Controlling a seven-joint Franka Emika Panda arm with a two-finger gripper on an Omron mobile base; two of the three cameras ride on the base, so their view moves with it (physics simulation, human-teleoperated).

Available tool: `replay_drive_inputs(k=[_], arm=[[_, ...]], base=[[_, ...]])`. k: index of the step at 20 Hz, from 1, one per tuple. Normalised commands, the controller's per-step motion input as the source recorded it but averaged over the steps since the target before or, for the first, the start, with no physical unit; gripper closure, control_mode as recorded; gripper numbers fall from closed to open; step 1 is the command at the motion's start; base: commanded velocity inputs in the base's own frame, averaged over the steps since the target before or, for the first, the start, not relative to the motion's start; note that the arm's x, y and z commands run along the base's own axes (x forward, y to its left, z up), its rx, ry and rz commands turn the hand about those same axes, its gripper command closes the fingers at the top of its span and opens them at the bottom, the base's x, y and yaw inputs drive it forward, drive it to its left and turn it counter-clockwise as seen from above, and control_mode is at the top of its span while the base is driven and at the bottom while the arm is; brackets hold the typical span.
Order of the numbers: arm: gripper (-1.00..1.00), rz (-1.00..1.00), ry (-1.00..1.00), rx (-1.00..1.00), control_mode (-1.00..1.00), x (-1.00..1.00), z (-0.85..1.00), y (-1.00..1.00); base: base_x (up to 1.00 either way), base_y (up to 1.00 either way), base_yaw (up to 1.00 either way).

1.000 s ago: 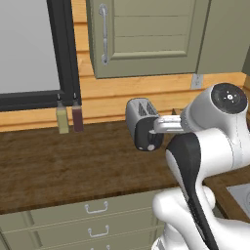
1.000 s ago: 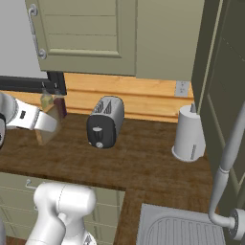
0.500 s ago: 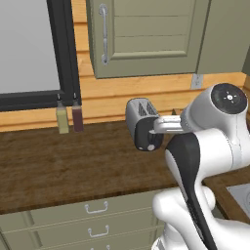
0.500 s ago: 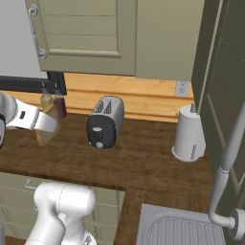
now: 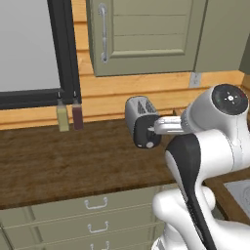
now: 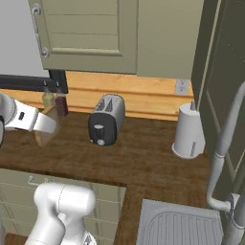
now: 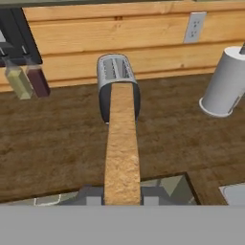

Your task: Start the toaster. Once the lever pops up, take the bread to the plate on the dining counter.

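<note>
My hand (image 7: 122, 201) pinches the bread (image 7: 122, 143) by its near edge; it looks light, stiff, crumbly; toaster (image 7: 117, 83) at twelve o'clock.

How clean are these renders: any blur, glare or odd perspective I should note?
Left base view: sharp, flat even light, no glare on the toaster. Right base view: the bread looks faint, half see-through against the worktop. Hand view: the bread is strongly foreshortened into a long strip, with coarse grainy texture.
</note>
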Motion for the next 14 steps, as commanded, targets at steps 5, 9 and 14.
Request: replay_drive_inputs(k=[5,9,14], arm=[[1.00,0.00,0.00,0.00,1.00,0.00,0.00,0.00],[1.00,0.00,0.00,0.00,1.00,0.00,0.00,0.00],[1.00,0.00,0.00,0.00,1.00,0.00,0.00,0.00]], base=[[-0.20,0.21,0.43],[-0.13,0.36,0.89],[-0.13,0.16,1.00]])
